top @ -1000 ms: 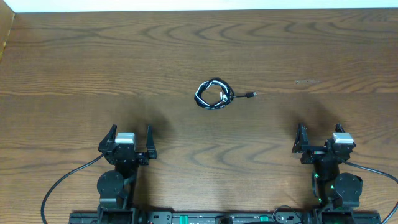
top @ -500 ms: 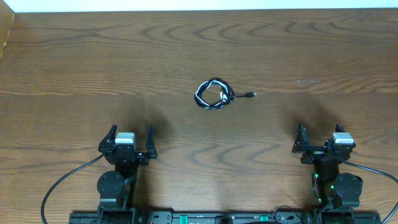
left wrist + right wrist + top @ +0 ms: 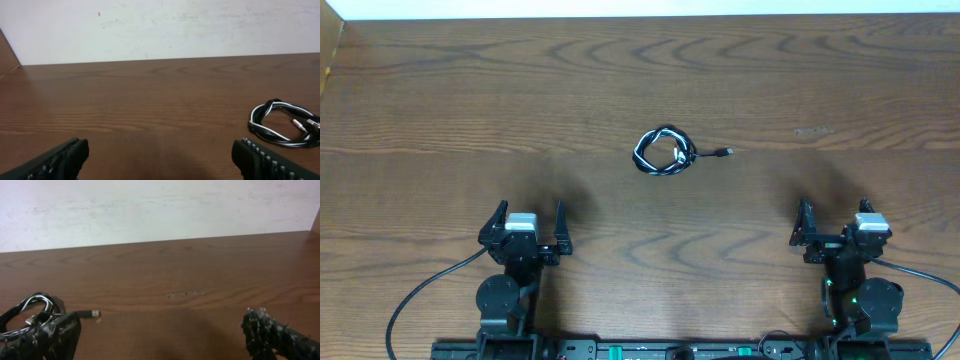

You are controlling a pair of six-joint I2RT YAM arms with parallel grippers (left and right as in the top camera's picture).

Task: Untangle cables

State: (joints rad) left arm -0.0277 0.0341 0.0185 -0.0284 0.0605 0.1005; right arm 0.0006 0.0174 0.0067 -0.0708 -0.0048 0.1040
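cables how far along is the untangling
Done: nothing; the black and white cables lie in one tangled coil, a plug end poking out. In hand: nothing; left arm and right arm sit apart from it, jaws open and empty. Left: all the separating.

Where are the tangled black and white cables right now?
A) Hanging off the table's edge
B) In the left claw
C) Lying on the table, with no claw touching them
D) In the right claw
C: the cables lie in a small coil on the table, well ahead of the left gripper and the right gripper, both open and empty.
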